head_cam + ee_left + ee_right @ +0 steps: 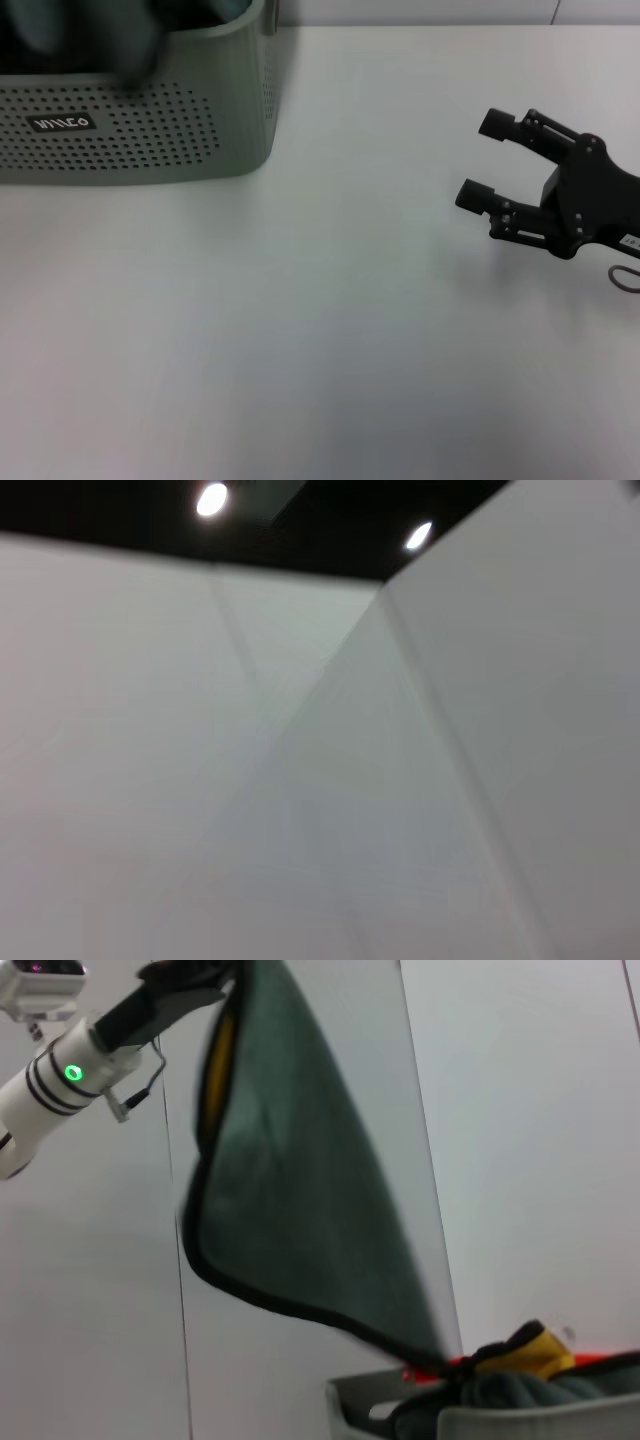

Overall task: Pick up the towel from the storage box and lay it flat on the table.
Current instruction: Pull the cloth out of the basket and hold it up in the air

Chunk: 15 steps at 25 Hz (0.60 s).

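Up high, the left gripper (185, 985) pinches the towel (300, 1190), soft cloth hanging grey-green with a yellow flash and black edging, its tail trailing into the perforated plastic storage box (130, 130). Right gripper (485, 160) hovers spread over the smooth white table (300, 330).

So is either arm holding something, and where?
The left tool holds the towel by its top edge, hanging above the storage box. The right tool holds nothing.
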Tool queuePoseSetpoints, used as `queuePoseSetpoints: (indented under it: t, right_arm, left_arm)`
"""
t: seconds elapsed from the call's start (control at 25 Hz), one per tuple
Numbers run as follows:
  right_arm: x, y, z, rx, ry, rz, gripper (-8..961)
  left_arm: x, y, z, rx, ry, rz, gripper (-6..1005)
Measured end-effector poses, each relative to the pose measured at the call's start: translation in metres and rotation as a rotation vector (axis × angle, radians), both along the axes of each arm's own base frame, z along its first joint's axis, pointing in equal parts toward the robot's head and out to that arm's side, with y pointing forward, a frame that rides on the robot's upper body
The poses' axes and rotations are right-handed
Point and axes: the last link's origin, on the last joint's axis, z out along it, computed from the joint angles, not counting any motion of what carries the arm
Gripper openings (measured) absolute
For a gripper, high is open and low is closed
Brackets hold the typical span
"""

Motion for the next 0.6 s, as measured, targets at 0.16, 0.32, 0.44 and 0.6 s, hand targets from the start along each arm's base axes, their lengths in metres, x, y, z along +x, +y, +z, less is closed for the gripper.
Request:
queuePoseSetpoints:
  t: [0.16, 0.32, 0.44, 0.6]
  right_arm:
    - [0.001, 0.001, 0.005, 0.032, 0.018, 0.001, 857]
    - [-0.004, -0.001, 0.009, 0.039, 0.040, 0.035, 857]
    - [-0.014, -0.005, 0.008, 0.048, 0.057, 0.117, 857]
    - [-0.034, -0.008, -0.015, 0.147, 0.005, 0.264, 857]
  left_arm:
    - [-0.001, -0.020, 0.004, -0.068, -0.047, -0.129, 17]
    - [-0.010, -0.026, 0.002, -0.082, -0.067, -0.124, 16]
    - [-0.016, -0.027, -0.002, -0.076, -0.068, -0.094, 16]
    - [-0.023, -0.027, -0.007, -0.056, -0.074, -0.085, 16]
